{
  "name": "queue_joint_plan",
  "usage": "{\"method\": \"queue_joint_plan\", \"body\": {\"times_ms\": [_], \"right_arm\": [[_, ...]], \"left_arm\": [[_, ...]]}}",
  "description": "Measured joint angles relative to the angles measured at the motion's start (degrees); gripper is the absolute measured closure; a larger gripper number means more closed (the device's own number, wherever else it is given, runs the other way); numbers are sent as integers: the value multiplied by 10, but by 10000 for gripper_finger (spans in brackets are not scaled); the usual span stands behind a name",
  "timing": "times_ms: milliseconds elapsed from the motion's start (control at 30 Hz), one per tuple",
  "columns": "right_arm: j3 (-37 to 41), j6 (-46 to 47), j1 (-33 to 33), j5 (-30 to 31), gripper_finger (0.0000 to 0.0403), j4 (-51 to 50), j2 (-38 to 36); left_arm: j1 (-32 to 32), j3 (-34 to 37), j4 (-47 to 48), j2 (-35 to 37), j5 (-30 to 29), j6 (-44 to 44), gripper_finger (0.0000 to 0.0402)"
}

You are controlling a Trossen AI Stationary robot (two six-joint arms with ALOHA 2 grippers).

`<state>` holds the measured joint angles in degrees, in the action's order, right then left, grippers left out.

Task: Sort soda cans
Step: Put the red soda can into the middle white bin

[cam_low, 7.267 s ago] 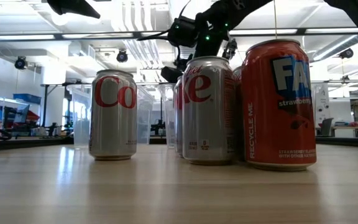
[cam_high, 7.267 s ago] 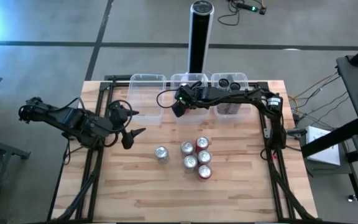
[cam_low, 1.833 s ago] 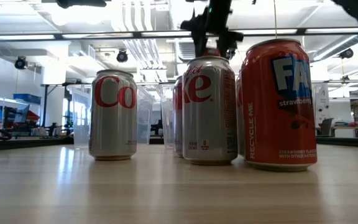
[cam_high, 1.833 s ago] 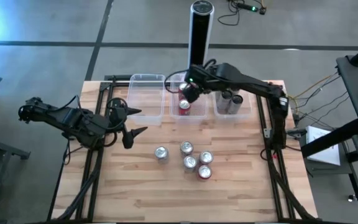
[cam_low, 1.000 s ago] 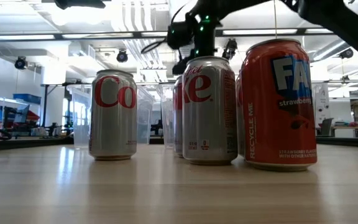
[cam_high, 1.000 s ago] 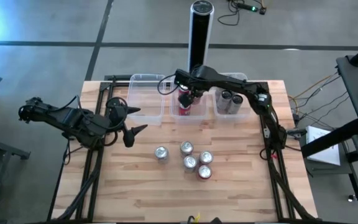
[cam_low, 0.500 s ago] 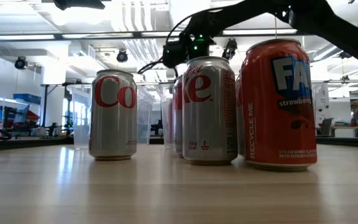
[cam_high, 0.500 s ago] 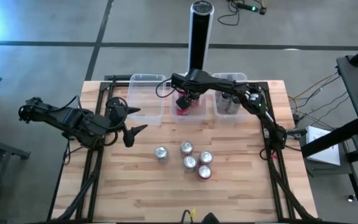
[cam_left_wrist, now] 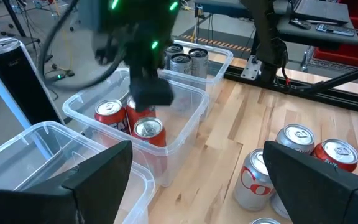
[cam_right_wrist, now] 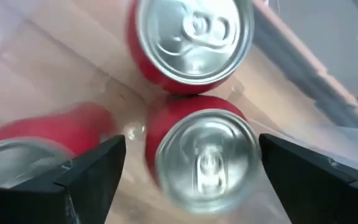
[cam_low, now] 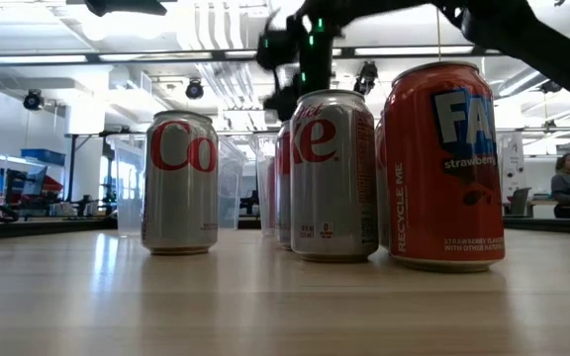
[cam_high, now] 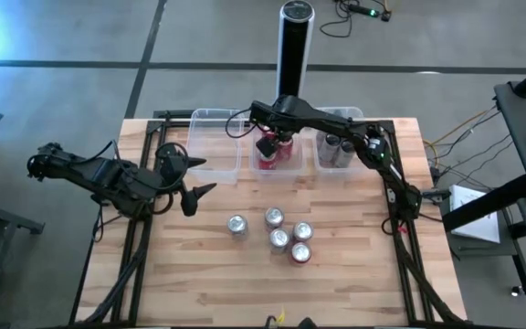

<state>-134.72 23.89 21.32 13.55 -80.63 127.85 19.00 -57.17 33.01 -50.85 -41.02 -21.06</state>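
Three red soda cans point(cam_right_wrist: 207, 155) stand upright in the middle clear bin point(cam_high: 277, 163). My right gripper point(cam_right_wrist: 191, 142) hovers open just above them, pointing down, one finger on either side of the nearest can's top without touching it. Several more soda cans point(cam_high: 280, 239), silver and red, stand upright on the wooden table point(cam_high: 199, 274) near its middle. The right bin point(cam_high: 339, 151) holds dark and silver cans, and the left bin point(cam_high: 217, 137) shows none. My left gripper point(cam_high: 199, 176) waits open at the table's left side, above the table.
A tall black-and-silver post point(cam_high: 292, 55) rises behind the middle bin. The three bins line the far edge. Bare wood lies along the near edge and to the left of the loose cans. A person point(cam_low: 567, 178) sits in the room far behind the table.
My right gripper has dipped toward the middle bin and come back up a little. The red can under it stays upright in the bin.
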Motion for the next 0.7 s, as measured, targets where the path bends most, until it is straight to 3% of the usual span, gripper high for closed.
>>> {"method": "queue_joint_plan", "body": {"times_ms": [167,433,567,700], "right_arm": [[22,-2,-44,-6,42,32,-57],[33,147,-86,-64,42,6,-69],[43,243,-92,-63,42,7,-61],[54,270,-89,-61,42,16,-47]], "left_arm": [[0,0,0,0,0,4,56],[0,0,0,0,0,10,56],[0,0,0,0,0,10,56],[1,0,0,0,1,10,56]]}}
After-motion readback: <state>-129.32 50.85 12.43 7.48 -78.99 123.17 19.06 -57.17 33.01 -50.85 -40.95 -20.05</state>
